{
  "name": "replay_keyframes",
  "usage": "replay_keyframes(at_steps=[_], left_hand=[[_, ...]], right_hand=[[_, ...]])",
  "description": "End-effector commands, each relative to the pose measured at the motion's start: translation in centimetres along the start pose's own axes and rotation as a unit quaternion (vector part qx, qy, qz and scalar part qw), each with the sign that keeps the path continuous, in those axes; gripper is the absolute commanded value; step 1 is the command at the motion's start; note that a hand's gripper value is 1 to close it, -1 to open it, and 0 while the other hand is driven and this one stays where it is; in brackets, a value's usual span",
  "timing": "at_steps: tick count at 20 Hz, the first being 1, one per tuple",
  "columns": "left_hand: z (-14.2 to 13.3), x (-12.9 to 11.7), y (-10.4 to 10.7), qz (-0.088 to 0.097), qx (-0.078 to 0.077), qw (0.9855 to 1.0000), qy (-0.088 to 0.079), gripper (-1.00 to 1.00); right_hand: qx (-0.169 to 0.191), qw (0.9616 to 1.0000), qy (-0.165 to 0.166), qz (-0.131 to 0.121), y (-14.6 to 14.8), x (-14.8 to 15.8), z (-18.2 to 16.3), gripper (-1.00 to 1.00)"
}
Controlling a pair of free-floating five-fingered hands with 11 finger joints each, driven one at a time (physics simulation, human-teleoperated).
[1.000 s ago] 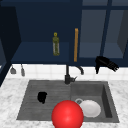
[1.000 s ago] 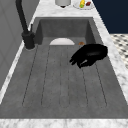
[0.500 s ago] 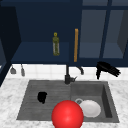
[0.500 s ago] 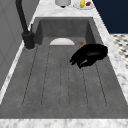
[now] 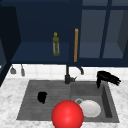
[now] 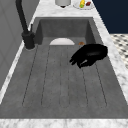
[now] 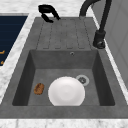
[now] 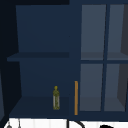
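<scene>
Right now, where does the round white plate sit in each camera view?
Front view: round white plate in the basin, lower right, beside the red ball.
Left side view: its rim peeks over the basin's near edge.
Right side view: plate at bottom centre.
Upper view: not in it.
Shared landmark: black tap.

Both hands are plain black: the left hand (image 5: 42,97) at the lower left of the front view, the right hand (image 5: 108,77) at its right. The sink (image 5: 32,110) is mottled dark grey, its draining board ribbed with darker lines. A white plate (image 5: 90,108) lies beside a bright red ball (image 5: 67,115) at the bottom centre. The faucet (image 5: 67,77) is black. The counter (image 5: 8,97) is white-grey marble. Upper centre, an olive-green bottle (image 5: 56,45) with a yellow cap stands in a navy cabinet (image 5: 37,25) with an orange handle (image 5: 76,45). A brown sponge (image 7: 39,88) lies at the lower left of the right side view.
</scene>
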Motion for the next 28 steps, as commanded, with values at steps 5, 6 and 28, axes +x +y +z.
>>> replay_keyframes(at_steps=[5, 6, 28], left_hand=[[0.0, 0.0, 0.0, 0.0, 0.0, 1.0, 0.0, 0.0], [0.0, 0.0, 0.0, 0.0, 0.0, 1.0, 0.0, 0.0], [0.0, 0.0, 0.0, 0.0, 0.0, 1.0, 0.0, 0.0]], right_hand=[[0.005, 0.9952, -0.098, 0.008, 4.2, -0.6, -0.2, -1.0], [0.005, 0.994, -0.109, 0.007, 4.8, -0.6, -0.3, -1.0], [-0.01, 0.923, -0.384, 0.03, 17.6, -1.5, -0.9, -1.0]])
